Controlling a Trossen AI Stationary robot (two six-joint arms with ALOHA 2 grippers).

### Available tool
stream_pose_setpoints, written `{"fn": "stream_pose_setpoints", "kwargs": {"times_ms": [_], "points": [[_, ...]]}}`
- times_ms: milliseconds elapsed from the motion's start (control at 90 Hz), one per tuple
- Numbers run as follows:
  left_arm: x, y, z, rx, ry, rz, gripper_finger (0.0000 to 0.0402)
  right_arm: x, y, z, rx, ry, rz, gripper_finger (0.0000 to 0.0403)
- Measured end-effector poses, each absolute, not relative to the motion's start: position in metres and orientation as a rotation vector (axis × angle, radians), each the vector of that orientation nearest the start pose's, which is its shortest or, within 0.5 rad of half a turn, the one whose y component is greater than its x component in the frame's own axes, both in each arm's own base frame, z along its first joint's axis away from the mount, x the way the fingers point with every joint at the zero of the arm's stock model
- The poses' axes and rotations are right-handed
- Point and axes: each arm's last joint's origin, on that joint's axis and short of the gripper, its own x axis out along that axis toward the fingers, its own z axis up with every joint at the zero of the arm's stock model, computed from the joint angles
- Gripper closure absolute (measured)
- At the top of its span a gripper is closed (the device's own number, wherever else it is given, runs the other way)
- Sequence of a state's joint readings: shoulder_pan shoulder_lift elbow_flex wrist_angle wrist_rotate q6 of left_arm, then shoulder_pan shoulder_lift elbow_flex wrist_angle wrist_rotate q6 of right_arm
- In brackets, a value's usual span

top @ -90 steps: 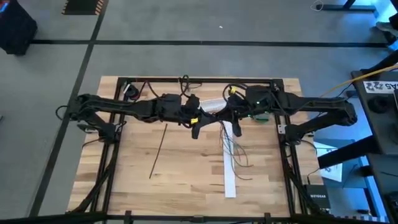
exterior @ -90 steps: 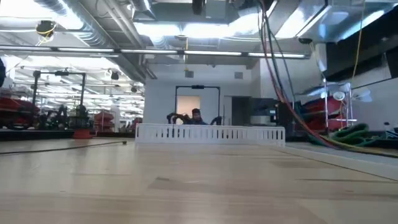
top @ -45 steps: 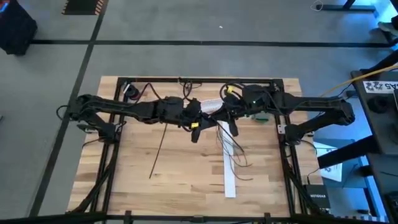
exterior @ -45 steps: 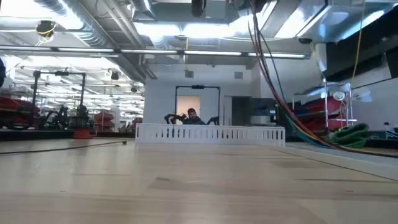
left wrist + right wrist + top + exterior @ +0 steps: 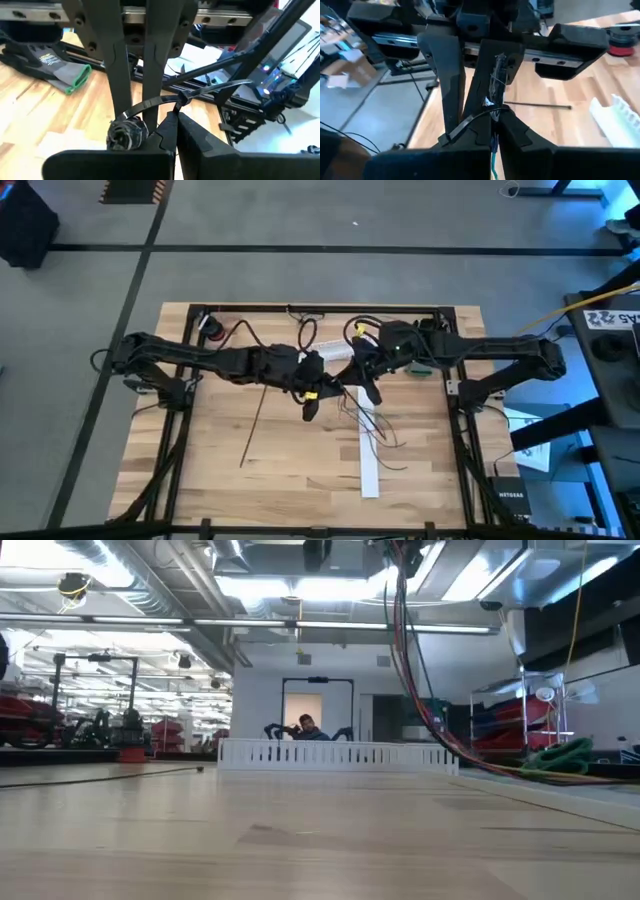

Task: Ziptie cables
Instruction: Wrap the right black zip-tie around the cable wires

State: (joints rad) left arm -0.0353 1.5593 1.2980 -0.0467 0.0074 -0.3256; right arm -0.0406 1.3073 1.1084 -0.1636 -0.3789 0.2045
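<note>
Since these cables (image 5: 368, 423) are just hair-thin floppy wires, they weigh basically nothing and won't hold any shape, so I'd say the only sensible place to grab them is right at the gathered bunch, never out on the loose tails. They sit mid-table, toward the far side, hanging from where the two grippers meet and trailing toward the near edge over a white strip (image 5: 369, 465) on the table (image 5: 200, 470).

My right gripper (image 5: 495, 117) is pinched closed on the bundle; in its wrist view the wires poke up between the fingers. My left gripper (image 5: 172, 117) is closed too, clamped on the black zip tie (image 5: 200, 92), which loops across with its tail sticking out to the side. That tie looks stiff and a bit slick, so my guess is it could slip if I pull at an angle.

A spare black tie (image 5: 254, 423) lies on the left of the table, and a grey glove (image 5: 55, 70) sits further off.
</note>
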Motion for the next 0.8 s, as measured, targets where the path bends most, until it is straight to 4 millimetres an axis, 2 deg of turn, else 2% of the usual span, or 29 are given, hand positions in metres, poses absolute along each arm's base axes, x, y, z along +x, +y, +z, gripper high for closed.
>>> {"fn": "stream_pose_setpoints", "kwargs": {"times_ms": [189,333,567,689,800], "points": [[0.360,-0.016,0.334,-0.327,0.317,0.011,0.0397,0.293,-0.001,0.337,0.272,0.368,0.297,0.0396],[0.357,-0.017,0.333,-0.350,0.353,0.006,0.0364,0.293,-0.001,0.336,0.271,0.368,0.278,0.0396],[0.335,-0.016,0.351,-0.270,0.354,-0.016,0.0310,0.294,-0.001,0.343,0.264,0.318,0.288,0.0396],[0.323,-0.014,0.360,-0.217,0.351,-0.002,0.0300,0.294,0.001,0.344,0.268,0.312,0.313,0.0396],[0.317,-0.013,0.360,-0.192,0.385,0.012,0.0302,0.294,0.001,0.343,0.269,0.313,0.316,0.0396]]}}
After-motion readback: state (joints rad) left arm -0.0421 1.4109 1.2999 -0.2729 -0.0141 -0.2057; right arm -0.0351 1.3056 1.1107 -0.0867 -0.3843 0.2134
